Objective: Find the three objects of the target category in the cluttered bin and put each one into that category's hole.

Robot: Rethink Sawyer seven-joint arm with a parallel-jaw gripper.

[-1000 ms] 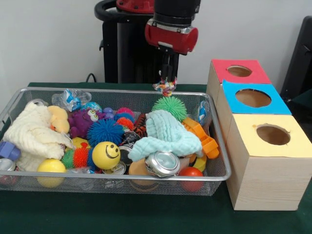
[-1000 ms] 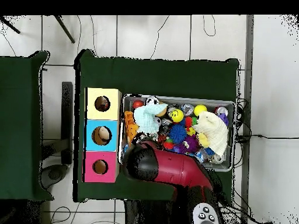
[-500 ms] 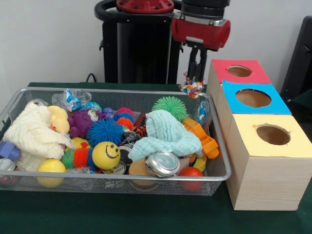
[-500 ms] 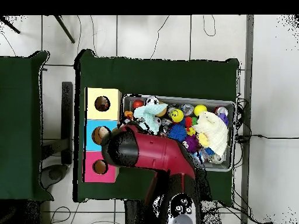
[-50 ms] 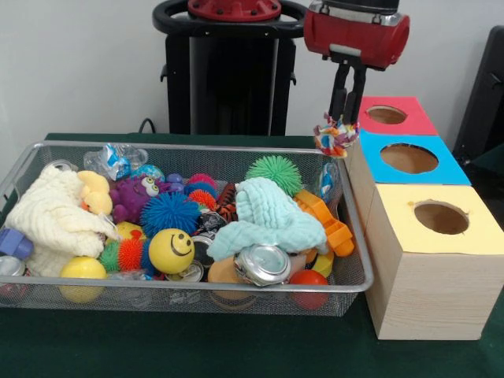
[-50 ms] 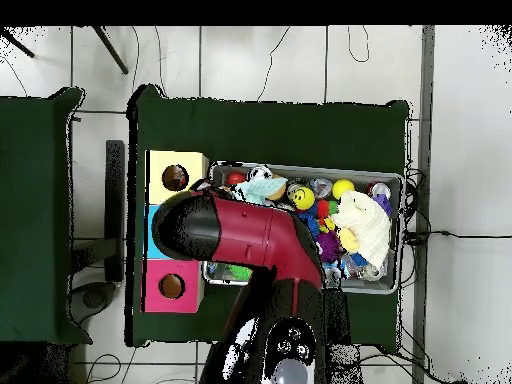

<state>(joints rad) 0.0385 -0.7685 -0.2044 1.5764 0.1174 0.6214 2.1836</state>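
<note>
A dark green cloth covers the table (image 5: 236, 346), with a pale wall behind it and a tiled floor showing around it from overhead. The red and black arm (image 6: 250, 235) has come up with its pincer (image 5: 340, 126) clamped on a small multicoloured knotted rope toy (image 5: 335, 137), which hangs in the air just below the dark fingers (image 5: 341, 90). Directly beneath and to the picture's left of the pincer lies the silver wire-mesh bin (image 5: 181, 295), the toy hanging over its far right corner. Just to the picture's right of the pincer stands the wooden box row, whose red-topped section (image 5: 409, 118) is farthest from the camera, the blue-topped section (image 5: 449, 165) next toward the camera, and the yellow-topped section (image 5: 472, 228) closest to the camera; each has a round hole. In the bin below and to the left of the pincer sit a green spiky ball (image 5: 274, 172), a pale mint folded cloth (image 5: 268, 216), a crushed silver can (image 5: 262, 264), a yellow smiley ball (image 5: 171, 250), a blue spiky ball (image 5: 169, 213) and a cream fluffy cloth (image 5: 51, 216). In the overhead view the arm hides the blue section and the pincer.
</note>
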